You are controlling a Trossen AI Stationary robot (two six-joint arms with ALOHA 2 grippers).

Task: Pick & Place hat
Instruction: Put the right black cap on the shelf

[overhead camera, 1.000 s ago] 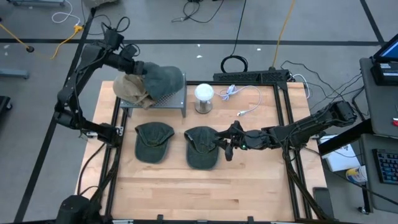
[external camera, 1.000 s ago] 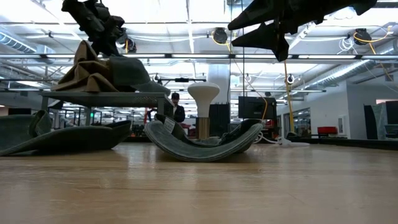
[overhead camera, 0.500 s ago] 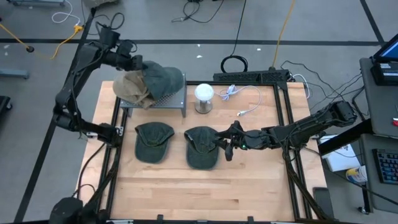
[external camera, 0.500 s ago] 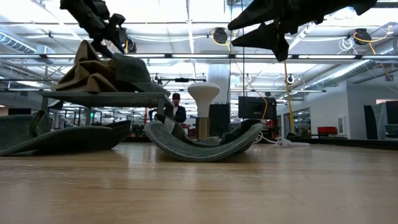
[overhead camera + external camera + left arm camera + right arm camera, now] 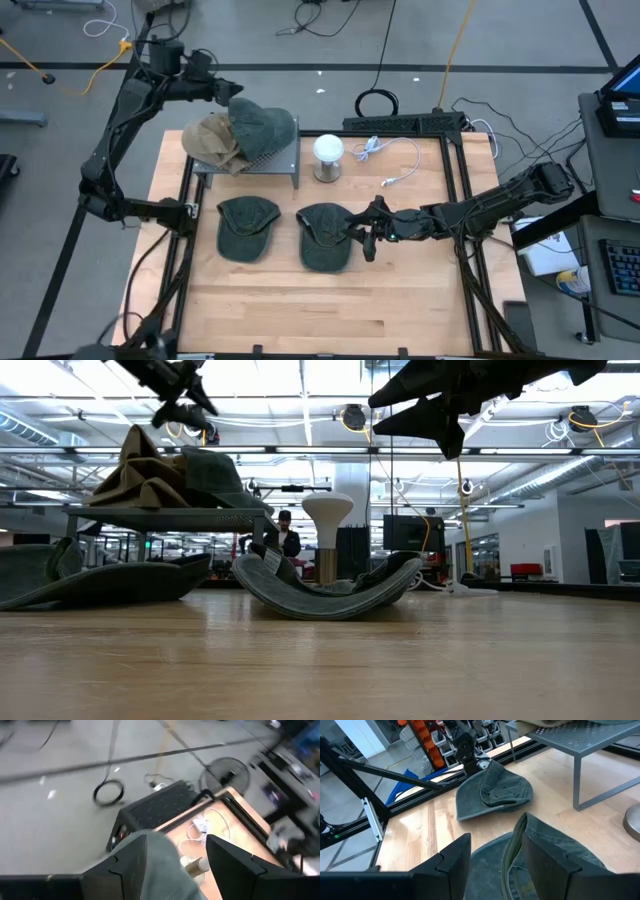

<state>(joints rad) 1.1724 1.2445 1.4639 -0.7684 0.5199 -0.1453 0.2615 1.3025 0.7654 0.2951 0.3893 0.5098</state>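
Note:
A dark green hat [image 5: 264, 128] lies on top of the grey perforated rack [image 5: 262, 164], its left side over a crumpled tan hat [image 5: 208, 141]. My left gripper [image 5: 231, 93] hovers open just above and beyond it, touching nothing; the left wrist view shows the hat [image 5: 165, 865] below its spread fingers. Two more green hats [image 5: 247, 228] [image 5: 325, 237] lie flat on the table. My right gripper [image 5: 364, 239] hangs open above the right one's edge; in the low view it [image 5: 452, 438] is well clear of the hat [image 5: 325, 588].
A white mushroom-shaped lamp [image 5: 328, 157] stands right of the rack, with a white cable [image 5: 393, 162] to the right of it. Black rails [image 5: 460, 200] frame the tabletop. Bare wood lies along the near half [image 5: 330, 310]. A person [image 5: 286, 534] shows far behind in the low view.
My left gripper has opened and let go of the green hat on the rack, then risen and drawn back toward the table's far edge. The hat stays lying on the rack beside the tan one. My right arm has kept still.

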